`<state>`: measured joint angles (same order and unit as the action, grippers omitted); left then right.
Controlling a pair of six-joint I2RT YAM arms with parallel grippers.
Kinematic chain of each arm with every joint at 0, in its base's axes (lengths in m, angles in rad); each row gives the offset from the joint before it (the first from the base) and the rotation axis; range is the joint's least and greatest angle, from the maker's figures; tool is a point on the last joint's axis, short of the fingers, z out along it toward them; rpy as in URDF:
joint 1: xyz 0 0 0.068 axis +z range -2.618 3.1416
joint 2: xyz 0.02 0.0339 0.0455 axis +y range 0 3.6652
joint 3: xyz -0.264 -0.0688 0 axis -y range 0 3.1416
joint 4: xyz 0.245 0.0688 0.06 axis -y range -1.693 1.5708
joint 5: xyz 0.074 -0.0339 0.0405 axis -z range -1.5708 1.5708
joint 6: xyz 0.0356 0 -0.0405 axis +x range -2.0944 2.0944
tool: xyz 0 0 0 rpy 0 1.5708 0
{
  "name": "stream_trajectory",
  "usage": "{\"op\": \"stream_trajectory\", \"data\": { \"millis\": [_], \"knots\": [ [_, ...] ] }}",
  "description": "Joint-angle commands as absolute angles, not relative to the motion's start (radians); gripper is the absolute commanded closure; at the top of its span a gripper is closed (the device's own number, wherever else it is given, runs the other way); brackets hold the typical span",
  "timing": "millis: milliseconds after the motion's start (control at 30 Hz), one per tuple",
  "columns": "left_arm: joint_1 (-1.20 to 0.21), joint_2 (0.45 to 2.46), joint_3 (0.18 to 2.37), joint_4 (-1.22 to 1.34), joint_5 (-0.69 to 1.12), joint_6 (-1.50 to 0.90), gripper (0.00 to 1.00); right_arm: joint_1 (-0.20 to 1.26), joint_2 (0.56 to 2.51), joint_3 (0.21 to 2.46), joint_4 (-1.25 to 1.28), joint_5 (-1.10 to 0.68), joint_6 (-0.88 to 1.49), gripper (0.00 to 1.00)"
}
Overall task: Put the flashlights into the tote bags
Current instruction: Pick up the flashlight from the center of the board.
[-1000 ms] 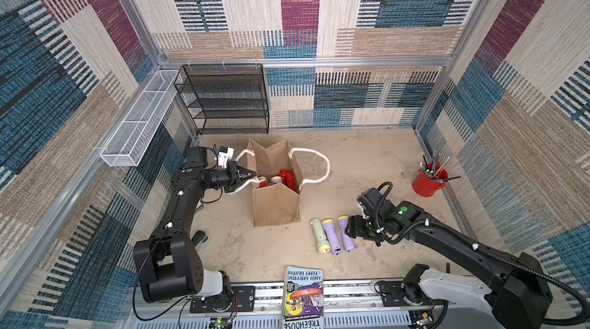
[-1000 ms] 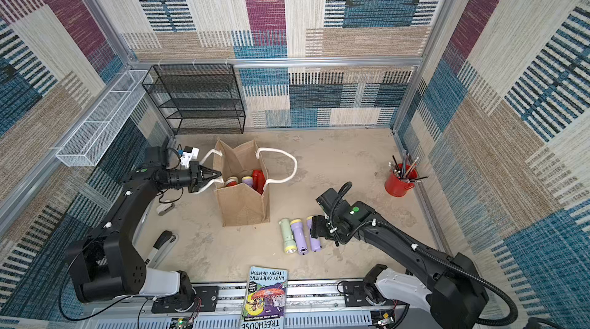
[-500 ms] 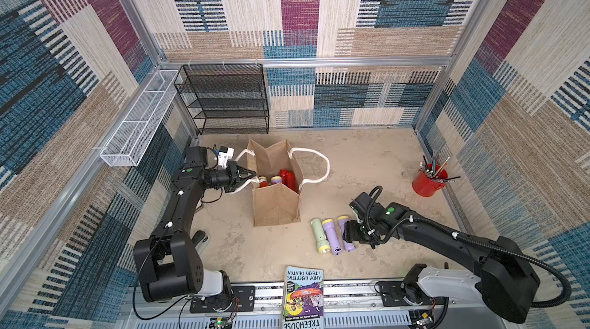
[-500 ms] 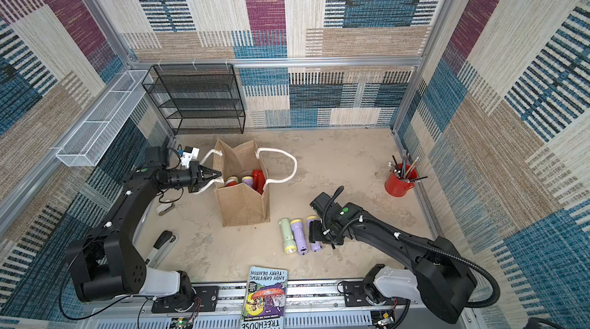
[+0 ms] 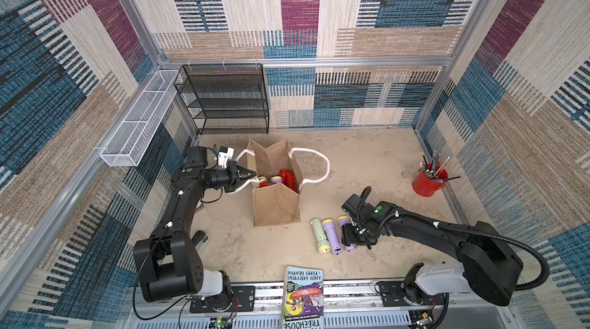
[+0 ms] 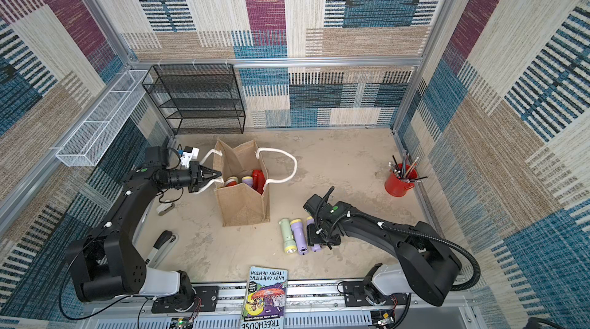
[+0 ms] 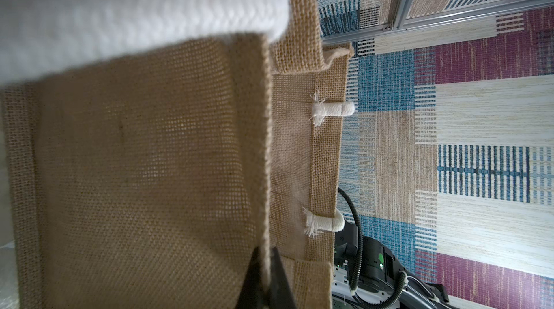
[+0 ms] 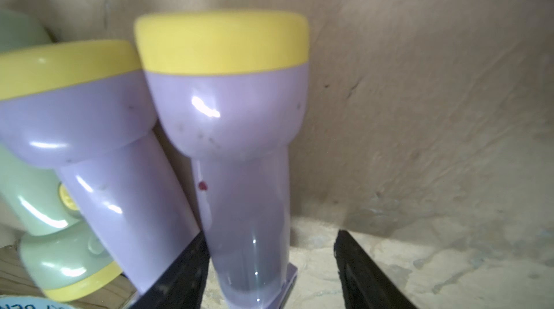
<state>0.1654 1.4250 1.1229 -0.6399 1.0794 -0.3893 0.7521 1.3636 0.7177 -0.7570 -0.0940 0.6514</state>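
Observation:
The tan burlap tote bag [image 5: 276,203] [image 6: 242,209] stands open left of centre. Red and yellow-headed flashlights [image 5: 285,177] lie inside it. My left gripper [image 5: 253,173] [image 7: 265,262] is shut on the bag's rim [image 7: 263,172], below its white rope handle [image 7: 135,13]. Three flashlights lie side by side on the floor: pale green [image 5: 319,235], lilac [image 5: 331,236], and a second lilac one [image 5: 344,221] [image 8: 239,142]. My right gripper [image 5: 351,238] [image 8: 269,250] is open and straddles that second lilac handle. One finger [image 8: 186,268] touches it and the other finger [image 8: 359,268] stands apart.
A red pot of pens [image 5: 427,182] sits at the right wall. A black wire-mesh rack [image 5: 226,97] stands at the back left, and a white wire basket [image 5: 137,120] hangs on the left wall. A book [image 5: 303,295] lies at the front edge.
My right gripper has come down over the rightmost lilac flashlight, its jaws narrowing a little. The left arm and the bag have not moved.

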Motion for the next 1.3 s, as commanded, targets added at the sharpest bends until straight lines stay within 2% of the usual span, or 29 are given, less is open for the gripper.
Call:
{"op": "stream_trajectory", "data": {
  "millis": [0,200,733,1033,1267],
  "knots": [
    [0.166,1.425,1.126,-0.625,1.094,-0.391,1.00,0.758,1.373,0.714,-0.728,-0.071,0.649,0.33],
    [0.166,1.425,1.124,-0.625,1.094,-0.389,1.00,0.770,1.427,0.715,-0.705,-0.077,0.644,0.36],
    [0.166,1.426,1.126,-0.626,1.096,-0.391,1.00,0.775,1.386,0.708,-0.683,-0.112,0.665,0.58],
    [0.165,1.420,1.124,-0.626,1.100,-0.393,1.00,0.773,1.353,0.923,-0.808,0.015,0.627,0.61],
    [0.164,1.415,1.125,-0.626,1.104,-0.394,1.00,0.756,1.369,1.225,-0.927,0.155,0.569,0.61]
  ]
}}
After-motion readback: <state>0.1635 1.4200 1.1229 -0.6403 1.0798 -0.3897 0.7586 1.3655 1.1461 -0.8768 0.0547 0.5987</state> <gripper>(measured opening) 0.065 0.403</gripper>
